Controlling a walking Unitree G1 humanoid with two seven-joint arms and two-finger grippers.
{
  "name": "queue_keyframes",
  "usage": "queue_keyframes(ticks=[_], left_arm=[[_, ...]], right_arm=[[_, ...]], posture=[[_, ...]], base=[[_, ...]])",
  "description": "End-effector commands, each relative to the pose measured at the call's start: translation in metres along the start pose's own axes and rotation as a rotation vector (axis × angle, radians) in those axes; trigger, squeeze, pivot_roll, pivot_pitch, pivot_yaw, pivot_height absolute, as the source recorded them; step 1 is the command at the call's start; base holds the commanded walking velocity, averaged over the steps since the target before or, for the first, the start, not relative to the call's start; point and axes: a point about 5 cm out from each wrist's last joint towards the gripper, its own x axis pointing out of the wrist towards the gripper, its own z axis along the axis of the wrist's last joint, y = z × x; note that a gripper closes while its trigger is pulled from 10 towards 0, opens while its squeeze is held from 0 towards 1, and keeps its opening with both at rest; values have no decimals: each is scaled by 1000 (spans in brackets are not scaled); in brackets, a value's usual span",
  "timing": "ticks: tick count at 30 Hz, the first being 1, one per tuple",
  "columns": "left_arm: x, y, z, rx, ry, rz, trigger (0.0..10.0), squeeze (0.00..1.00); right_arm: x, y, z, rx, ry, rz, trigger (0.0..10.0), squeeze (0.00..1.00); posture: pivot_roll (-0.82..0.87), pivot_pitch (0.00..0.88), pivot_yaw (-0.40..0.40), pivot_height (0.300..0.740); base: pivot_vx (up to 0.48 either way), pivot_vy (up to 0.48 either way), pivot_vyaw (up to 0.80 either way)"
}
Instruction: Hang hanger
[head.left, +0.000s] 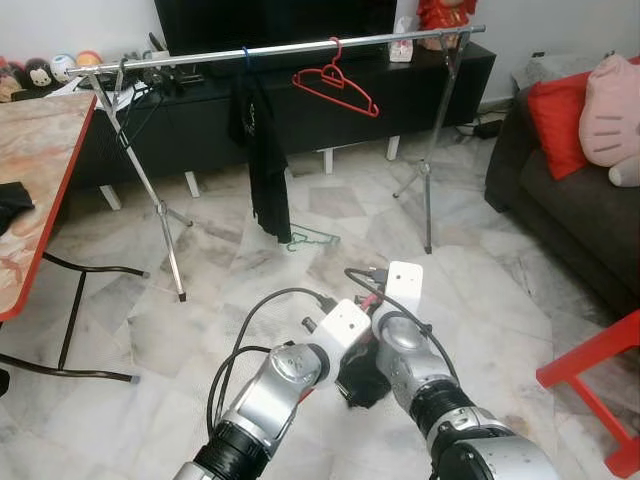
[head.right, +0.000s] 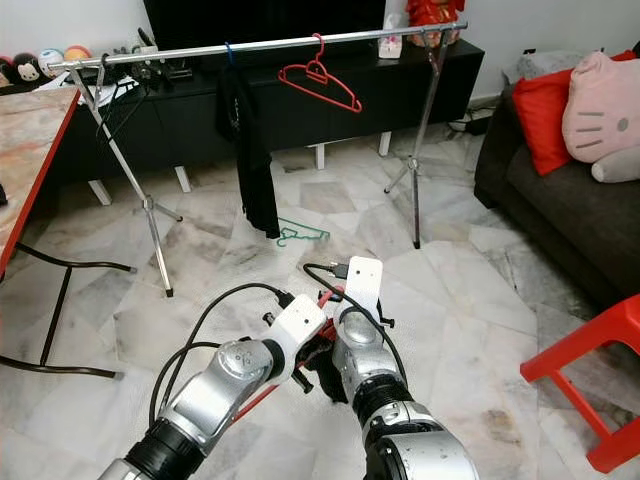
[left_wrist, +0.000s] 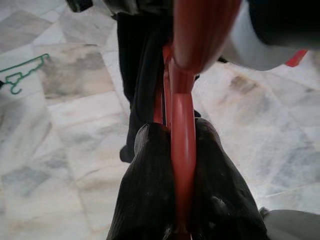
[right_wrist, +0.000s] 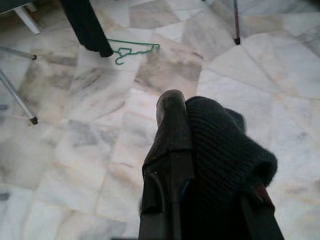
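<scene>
**Both grippers on hanger and garment, in front of the rail**

While both arms meet high over the marble floor (head.left: 480, 290), well short of the clothes rail (head.left: 280, 48), the left gripper (left_wrist: 175, 165) has its two black fingers closed tight on a red hanger (left_wrist: 182, 125), the hanger's bar running straight between them. Right gripper (right_wrist: 200, 165) is right beside the left one, fingers clamped on a black knit garment (right_wrist: 220, 145) that drapes over one finger. That garment hangs off the held hanger, below the wrists.

Relative to the rail:
- second red hanger (head.left: 335, 85) hooked on it, near the middle, empty
- black garment (head.left: 262, 150) hanging from it, left of that hanger
- green hanger (head.left: 310, 239) on the floor just below the hanging garment
- black TV console (head.left: 300, 110) behind it
- dark sofa (head.left: 570, 210) with red cushion (head.left: 557, 110) off to its right
- red-edged table (head.left: 40, 180) to its left
</scene>
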Motion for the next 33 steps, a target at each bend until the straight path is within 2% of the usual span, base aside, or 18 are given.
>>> queue_keyframes(ticks=[1,5,8,10,16,19,26,33], left_arm=[[2,-7,12,3,-51,-44,10000,0],[3,-4,10,11,-39,-27,10000,0],[2,0,0,32,35,8,10000,0],[2,3,-6,56,74,30,10000,0],[1,7,-6,50,66,45,10000,0],[-1,8,-5,53,66,55,10000,0],[-2,11,-2,51,48,76,10000,0],[-5,16,-10,33,101,103,10000,0]], right_arm=[[-2,11,5,7,-18,41,10000,0],[-3,12,12,46,-31,43,10000,0],[-3,11,19,53,-61,28,10000,0],[-2,8,20,43,-66,12,10000,0],[0,-7,9,-17,-34,-47,10000,0],[2,-21,1,-84,-23,-88,10000,0],[2,-29,-10,-158,-1,-114,10000,0],[4,-38,-6,-147,-4,-155,10000,0]], posture=[[-31,0,-2,740],[-30,0,-3,740],[-30,0,-4,740],[-30,0,-5,740],[-25,0,-6,740],[-27,0,-7,740],[-27,0,-6,740],[-20,0,-9,740]], base=[[0,0,0],[0,0,0],[0,0,0],[0,0,0],[0,0,0],[0,0,0],[0,0,0],[0,0,0]])
